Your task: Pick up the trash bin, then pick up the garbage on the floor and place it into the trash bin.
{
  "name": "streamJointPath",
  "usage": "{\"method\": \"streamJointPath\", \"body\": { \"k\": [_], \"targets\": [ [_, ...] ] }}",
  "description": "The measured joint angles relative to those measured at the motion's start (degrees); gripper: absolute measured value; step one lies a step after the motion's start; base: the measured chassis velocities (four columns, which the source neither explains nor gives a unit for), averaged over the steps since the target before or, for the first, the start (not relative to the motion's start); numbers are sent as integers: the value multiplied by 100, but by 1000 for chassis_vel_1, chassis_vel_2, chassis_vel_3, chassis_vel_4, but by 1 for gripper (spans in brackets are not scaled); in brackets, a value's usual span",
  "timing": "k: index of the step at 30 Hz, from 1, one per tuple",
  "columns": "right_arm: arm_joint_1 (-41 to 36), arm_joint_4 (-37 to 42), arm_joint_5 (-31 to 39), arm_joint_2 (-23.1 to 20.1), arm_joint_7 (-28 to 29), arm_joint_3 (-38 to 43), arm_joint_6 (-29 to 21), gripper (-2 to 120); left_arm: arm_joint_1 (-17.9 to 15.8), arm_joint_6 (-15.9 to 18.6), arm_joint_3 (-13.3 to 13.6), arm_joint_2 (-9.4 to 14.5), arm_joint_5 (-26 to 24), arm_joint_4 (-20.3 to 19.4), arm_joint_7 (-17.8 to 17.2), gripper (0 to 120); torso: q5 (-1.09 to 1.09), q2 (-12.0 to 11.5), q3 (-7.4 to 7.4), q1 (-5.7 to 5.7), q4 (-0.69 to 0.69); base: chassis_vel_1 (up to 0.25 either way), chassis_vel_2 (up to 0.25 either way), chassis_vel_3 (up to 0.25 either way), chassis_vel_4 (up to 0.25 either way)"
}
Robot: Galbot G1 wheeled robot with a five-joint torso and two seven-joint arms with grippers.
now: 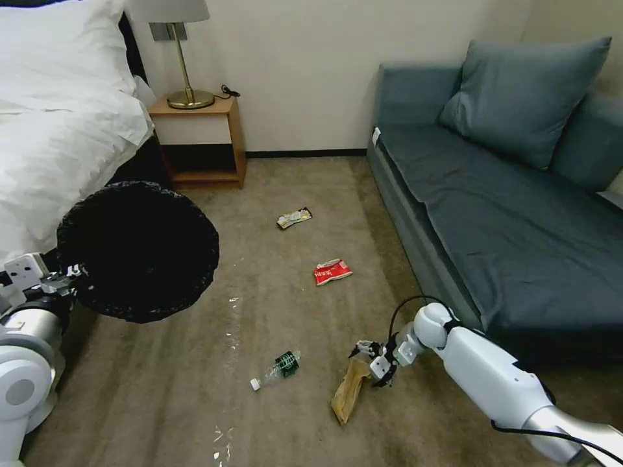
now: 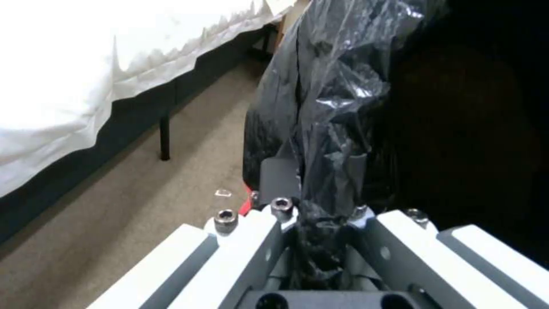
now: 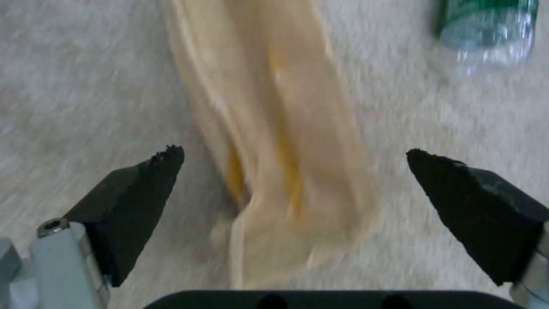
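While spread wide over the carpet (image 1: 272, 421), right gripper (image 1: 375, 364) fingers (image 3: 134, 201) straddling the near end of the tan paper bag (image 3: 269, 141), one black pad on each side, neither touching it, nothing held. Clear bottle (image 1: 278, 370) beyond the bag, off past one fingertip. Red wrapper (image 1: 332, 271) and yellowish-silver wrapper (image 1: 294, 218) farther out ahead of the fingers. Left gripper (image 2: 312, 219) pinched tight on the black-lined rim of the trash bin (image 1: 137, 250), bin held off the floor beside the bed (image 1: 58, 123).
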Motion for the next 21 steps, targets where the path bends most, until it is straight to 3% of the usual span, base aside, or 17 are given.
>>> {"method": "streamJointPath", "body": {
  "k": [10,21],
  "targets": [
    [14,-297,-390,468,191,-65,143,100,3,0,-29,1,-57,-54,-6,0,-1,0,0,0,0,0,0,0,0],
    [12,-378,-581,447,212,1,223,100,-37,0,-8,32,-104,-103,-25,0,0,0,0,0,-1,0,0,0,0]
  ]
}}
